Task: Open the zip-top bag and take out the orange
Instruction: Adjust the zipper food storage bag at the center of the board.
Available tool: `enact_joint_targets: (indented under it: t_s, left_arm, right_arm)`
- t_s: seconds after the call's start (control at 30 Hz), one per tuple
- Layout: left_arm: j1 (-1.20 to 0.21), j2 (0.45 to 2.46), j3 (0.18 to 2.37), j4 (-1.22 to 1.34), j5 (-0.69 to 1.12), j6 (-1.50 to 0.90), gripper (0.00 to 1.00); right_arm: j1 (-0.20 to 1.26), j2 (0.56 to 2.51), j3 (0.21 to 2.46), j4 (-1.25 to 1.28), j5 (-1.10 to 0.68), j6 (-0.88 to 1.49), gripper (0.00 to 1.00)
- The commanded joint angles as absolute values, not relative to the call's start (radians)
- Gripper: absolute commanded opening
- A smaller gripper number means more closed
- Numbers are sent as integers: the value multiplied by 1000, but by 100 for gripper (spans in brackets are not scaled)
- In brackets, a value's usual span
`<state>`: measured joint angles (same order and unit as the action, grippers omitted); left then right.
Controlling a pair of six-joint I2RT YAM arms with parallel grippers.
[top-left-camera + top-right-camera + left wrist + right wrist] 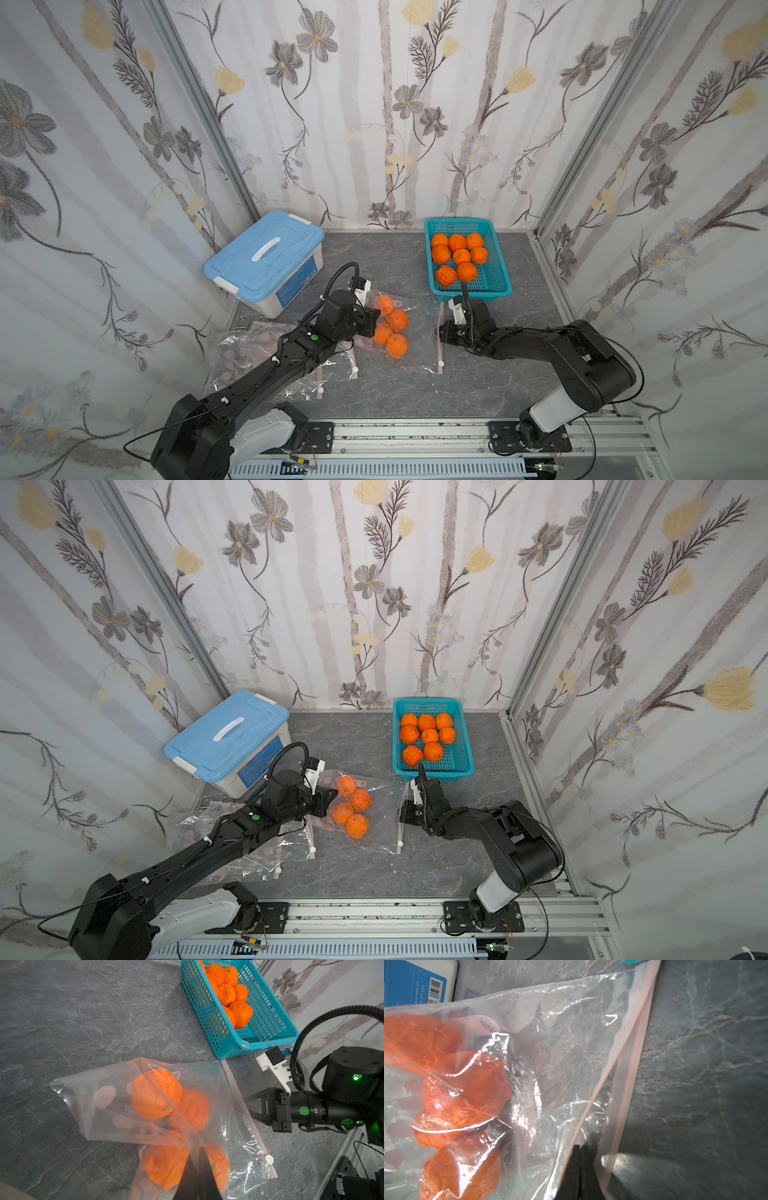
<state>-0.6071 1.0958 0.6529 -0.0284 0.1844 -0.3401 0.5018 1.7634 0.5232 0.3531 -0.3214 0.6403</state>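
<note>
The clear zip-top bag [419, 332] [382, 812] lies mid-table with several oranges [397, 345] [357, 825] inside. My left gripper [376, 322] [197, 1147] is shut on a fold of plastic at the bag's closed end, right beside the oranges [155, 1093]. At the opposite edge my right gripper [441, 332] [580, 1146] is shut on one lip of the mouth. There the pink zip strip [633, 1064] splits into two diverging lines. A white slider [269, 1159] sits at the strip's near end.
A teal basket [492, 270] holding several loose oranges stands at the back right, just behind my right wrist. A blue-lidded storage box [266, 253] sits at the back left. Other clear bags [232, 361] lie under my left arm at the front left.
</note>
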Motion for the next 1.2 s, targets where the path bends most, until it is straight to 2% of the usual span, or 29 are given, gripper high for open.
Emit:
enact_joint_targets:
  t_s: [0.0, 0.23, 0.57, 0.77, 0.9, 0.93, 0.97, 1.07, 1.17]
  left_arm:
    - [-607, 1077, 677, -37, 188, -333, 0]
    - [-617, 1014, 712, -47, 268, -336, 0]
    - [-682, 953, 706, 91, 462, -283, 0]
    - [-687, 973, 719, 113, 445, -259, 0]
    - [-690, 991, 753, 27, 362, -255, 0]
    - [-690, 990, 763, -10, 322, -259, 5]
    - [-690, 987, 777, -65, 261, -268, 16]
    - [-682, 977, 831, -266, 65, -318, 23]
    - [-669, 944, 858, -374, -22, -307, 48]
  right_arm:
    - [500, 1782, 521, 377, -290, 627, 2]
    - [502, 1828, 482, 437, -279, 639, 0]
    - [500, 1846, 467, 475, -286, 642, 0]
    - [500, 1859, 465, 493, -300, 649, 0]
    - [501, 1854, 464, 494, -299, 649, 0]
    - [501, 1852, 465, 494, -298, 650, 0]
    - [500, 1851, 462, 493, -298, 650, 0]
    - [501, 1848, 465, 491, -297, 648, 0]
    - [499, 1848, 469, 488, -296, 644, 0]
